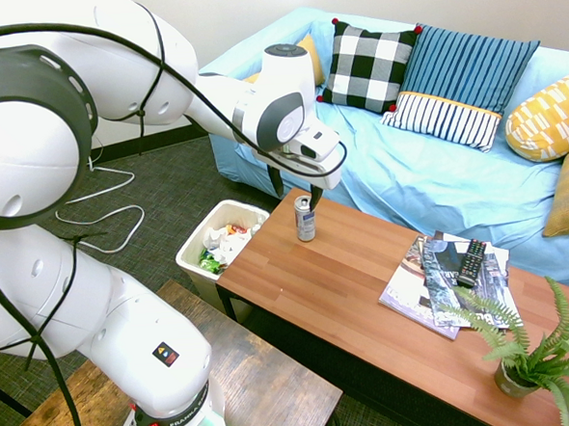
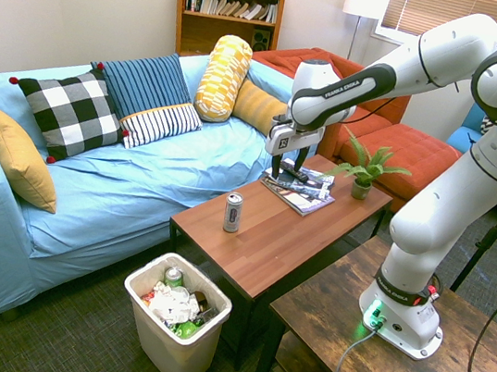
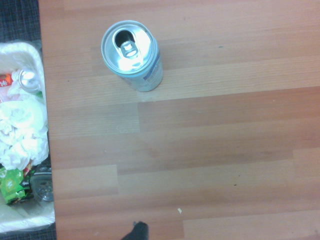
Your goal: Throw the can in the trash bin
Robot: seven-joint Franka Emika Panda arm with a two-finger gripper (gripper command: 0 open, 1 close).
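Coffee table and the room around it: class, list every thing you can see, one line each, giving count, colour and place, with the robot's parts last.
can: one, silver, upright on table near the bin end
table: one, brown wood, before sofa
bin: one, white, full, on floor at table's end
magazines: small stack, on table
remote: one, black, on magazines
plant: one, green, potted, table's far end
sofa: one, light blue
cushions: five, checked, striped, yellow, on sofa
bookshelf: one, wooden, by wall
gripper: one, open, above table, apart from can
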